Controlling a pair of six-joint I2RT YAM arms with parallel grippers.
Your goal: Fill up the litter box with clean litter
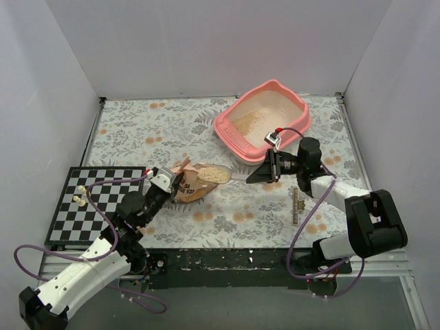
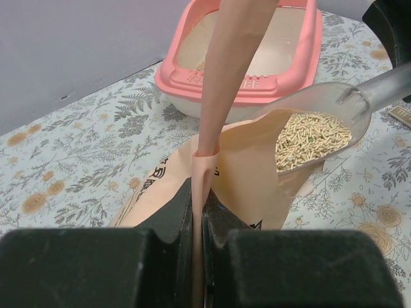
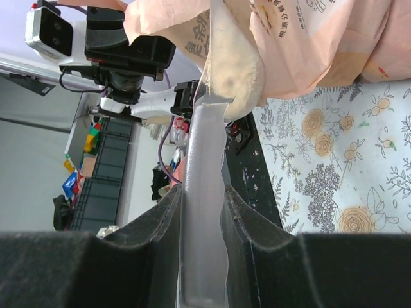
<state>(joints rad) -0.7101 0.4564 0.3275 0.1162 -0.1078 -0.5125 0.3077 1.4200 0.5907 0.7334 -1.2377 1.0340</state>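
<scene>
Left gripper (image 2: 198,192): jaws pressed together, pinching a thin fold of the bag (image 2: 247,176) edge and holding the mouth up

Right gripper (image 3: 202,192): jaws partly closed, clamped on the flat clear handle of the scoop (image 2: 321,125). The bowl sits out past its fingertips, at the bag mouth

Clean litter (image 2: 311,138): a load of short tan pellets fills the scoop bowl, just ahead and right of the left gripper. A thin layer already lies in the litter box (image 1: 227,130)

Litter box: on the surface (image 1: 172,130), close behind the right gripper and well ahead of the left one, high rim on the far side

Handling, my judgement:
- pellets are loose, light and free-running, so they will spill with any roll of the scoop; keep the bowl level until it is over the tray
- scoop is stiff but smooth plastic, so a grip well down the handle, as now, looks right
- bag film is soft and slippery, so pinch the doubled edge, not the belly
- box is rigid and should need no holding; tip the scoop low over the cream inside so pellets do not bounce out
</scene>
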